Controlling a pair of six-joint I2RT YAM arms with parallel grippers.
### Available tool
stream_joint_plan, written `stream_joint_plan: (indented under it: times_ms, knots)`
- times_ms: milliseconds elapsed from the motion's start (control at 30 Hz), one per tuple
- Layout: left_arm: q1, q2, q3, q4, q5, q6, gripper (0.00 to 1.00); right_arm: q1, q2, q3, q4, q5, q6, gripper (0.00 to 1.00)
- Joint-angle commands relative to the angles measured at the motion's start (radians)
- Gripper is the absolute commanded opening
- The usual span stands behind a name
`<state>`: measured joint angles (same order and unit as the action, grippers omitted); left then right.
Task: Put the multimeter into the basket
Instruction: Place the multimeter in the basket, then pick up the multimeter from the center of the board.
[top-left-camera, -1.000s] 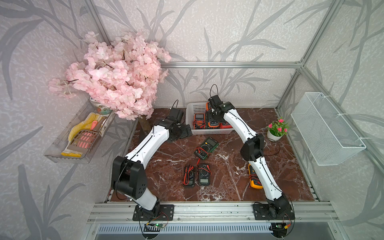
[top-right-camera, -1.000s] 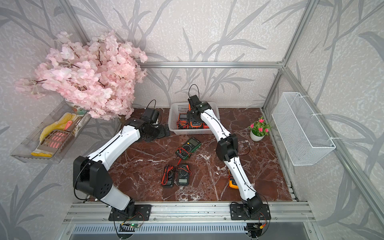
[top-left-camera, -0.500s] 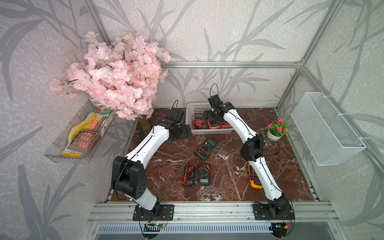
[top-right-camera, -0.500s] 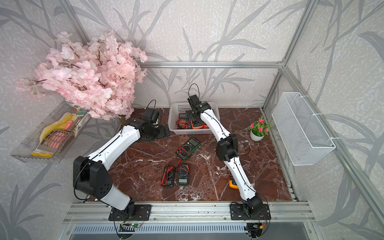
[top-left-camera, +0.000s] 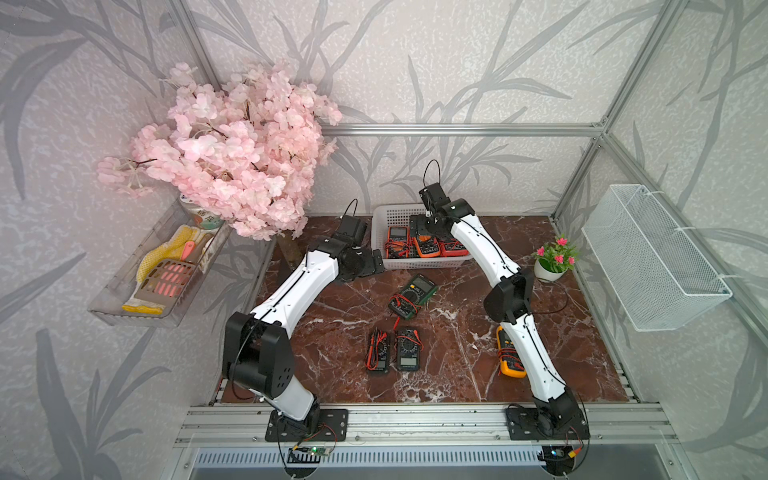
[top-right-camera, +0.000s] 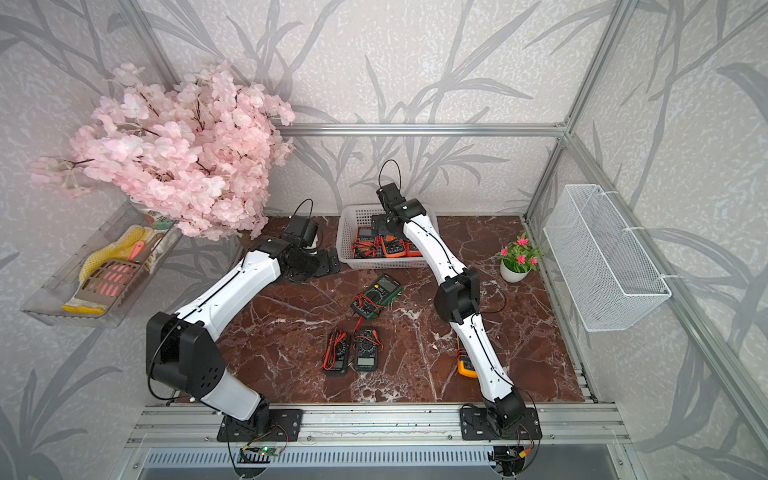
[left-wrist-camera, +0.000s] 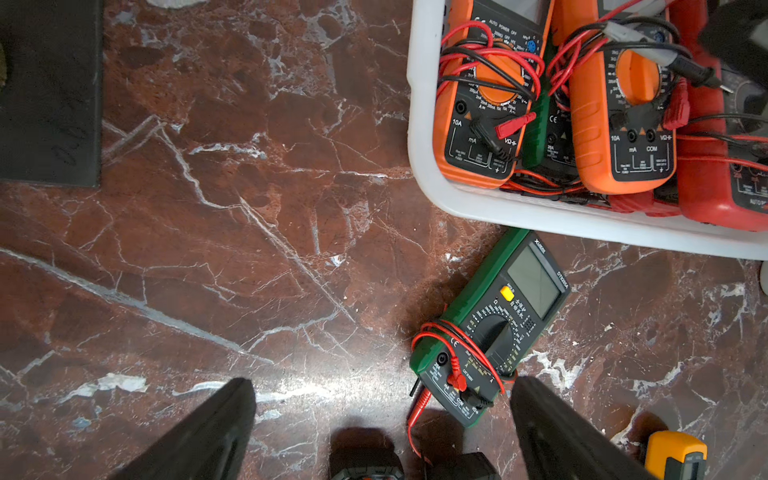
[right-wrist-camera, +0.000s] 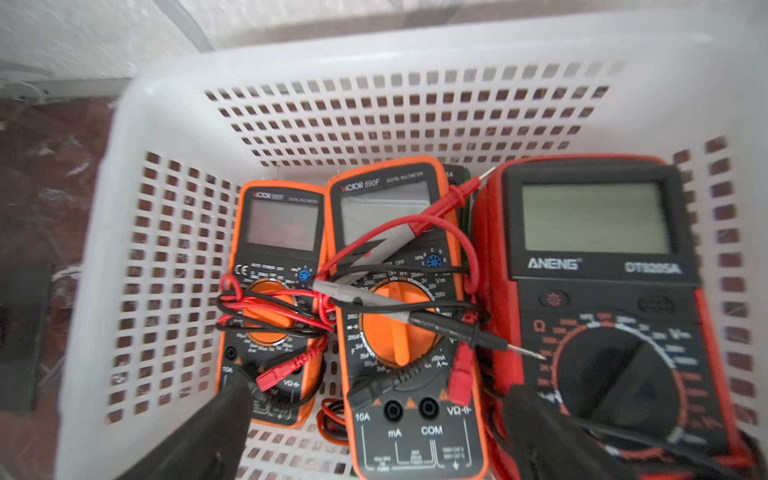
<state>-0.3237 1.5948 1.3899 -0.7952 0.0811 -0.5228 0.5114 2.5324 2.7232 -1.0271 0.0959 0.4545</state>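
Multimeter (right-wrist-camera: 399, 340) in basket (right-wrist-camera: 374, 116), beneath right gripper (right-wrist-camera: 376, 390)

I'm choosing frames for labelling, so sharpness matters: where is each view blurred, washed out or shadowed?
Right wrist view: smeared, lettering on the red multimeter soft, basket rim blown out white. Left wrist view: green multimeter crisp, left pincer dark and unfocused. Both top views: evenly lit, sharp, only soft shadows on the table.
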Motion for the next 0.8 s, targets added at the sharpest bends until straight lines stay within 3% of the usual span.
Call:
stream_joint_plan:
  times_ms: [0,367,767]
  knots:
    - [-0.009,-0.012,-0.015,0.030,0.008,0.053,1.00,-0.005,-0.141,-0.035,-0.017,-0.019,0.000,0.99]
    - [-0.140,0.053,-0.012,0.057,-0.021,0.148,1.00,-0.015,-0.368,-0.287,-0.064,-0.083,0.033,0.99]
    - [-0.255,0.121,-0.044,0.126,-0.038,0.216,1.00,-0.057,-0.859,-1.097,0.321,-0.170,0.125,0.99]
